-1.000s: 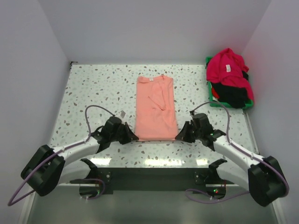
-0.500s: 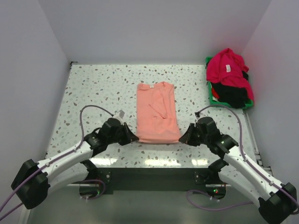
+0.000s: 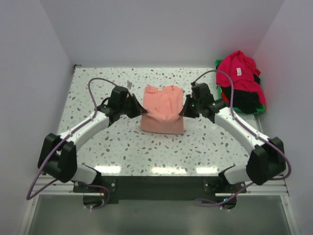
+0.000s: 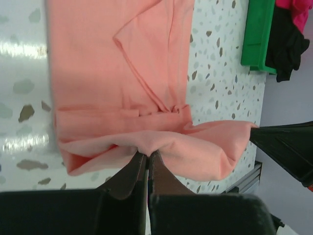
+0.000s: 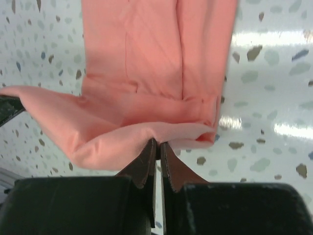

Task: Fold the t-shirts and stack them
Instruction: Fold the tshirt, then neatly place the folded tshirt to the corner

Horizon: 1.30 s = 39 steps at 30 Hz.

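Centred on the speckled table [image 3: 98,93], a salmon-pink t-shirt [image 3: 164,122], narrowed lengthwise with a sleeve tucked across its front and doubled over itself. Collar end toward the far wall, fold line on the near side, hem edge held up above the rest and sagging in the middle. Pinched at the left corner of that edge by the left gripper [image 4: 146,155], fingers closed almost together with only cloth between them. Pinched at the right corner by the right gripper [image 5: 157,144], fingers clamped just as tightly on the fabric. Off at the far right edge, well apart from the pink cloth, a green bin [image 3: 224,105]. Heaped over it, a crimson t-shirt [image 3: 239,68] with its white label [image 3: 239,71] facing up, and under that a black t-shirt [image 3: 243,100] spilling over the bin's near side. Between bin and pink shirt, the right forearm and its looping cable [image 3: 222,81], the loop reaching close to the crimson heap. Bare tabletop to the left of the left arm, along the far strip, and across the near half. White walls [image 3: 29,73] hemming in the left, far and right sides.
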Tool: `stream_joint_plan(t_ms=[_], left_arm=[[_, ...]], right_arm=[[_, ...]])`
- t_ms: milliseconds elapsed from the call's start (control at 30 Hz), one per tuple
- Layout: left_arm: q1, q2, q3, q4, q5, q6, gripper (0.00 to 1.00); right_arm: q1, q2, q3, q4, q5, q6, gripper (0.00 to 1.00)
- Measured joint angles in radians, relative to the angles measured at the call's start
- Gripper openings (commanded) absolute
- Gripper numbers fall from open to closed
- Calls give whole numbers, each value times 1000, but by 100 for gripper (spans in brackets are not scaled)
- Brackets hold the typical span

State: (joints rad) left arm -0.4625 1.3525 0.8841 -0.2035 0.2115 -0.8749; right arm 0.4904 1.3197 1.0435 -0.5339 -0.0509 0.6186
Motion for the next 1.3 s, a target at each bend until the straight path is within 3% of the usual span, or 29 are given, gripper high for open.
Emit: stream_joint_plan(t_ms=[267,367,467,500,600,633,700,800,967,1133,1300], left_arm=[[109,400,420,-30,100,64,0],[150,547,577,-47,122,80,0],[189,697,724,-57,146,99,18],[201,747,771,-58,155,108,31],[232,854,835,-42,190,119,63],[241,867,835,-43,198,122,65],[263,885,830,-42,218,127,70],[292,865,800,-19,225,137,69],[315,768,700,4,215,154,65],[287,683,583,11,184,182,65],[237,678,522,-2,145,213,69]], right_arm=[[-159,448,410,3,-73,-57,0],[-203,618,599,-7,-104,-70,5],[-233,781,779,-17,-132,-79,25],[-242,832,831,-23,-141,-84,39],[-263,954,949,-34,-159,-97,53],[-269,982,974,-40,-161,-99,54],[-275,1004,987,-51,-155,-107,57],[-278,985,958,-53,-140,-114,57],[-266,832,741,-25,-90,-126,57],[-203,681,554,-9,-6,-143,57],[-104,658,498,-4,85,-166,56]])
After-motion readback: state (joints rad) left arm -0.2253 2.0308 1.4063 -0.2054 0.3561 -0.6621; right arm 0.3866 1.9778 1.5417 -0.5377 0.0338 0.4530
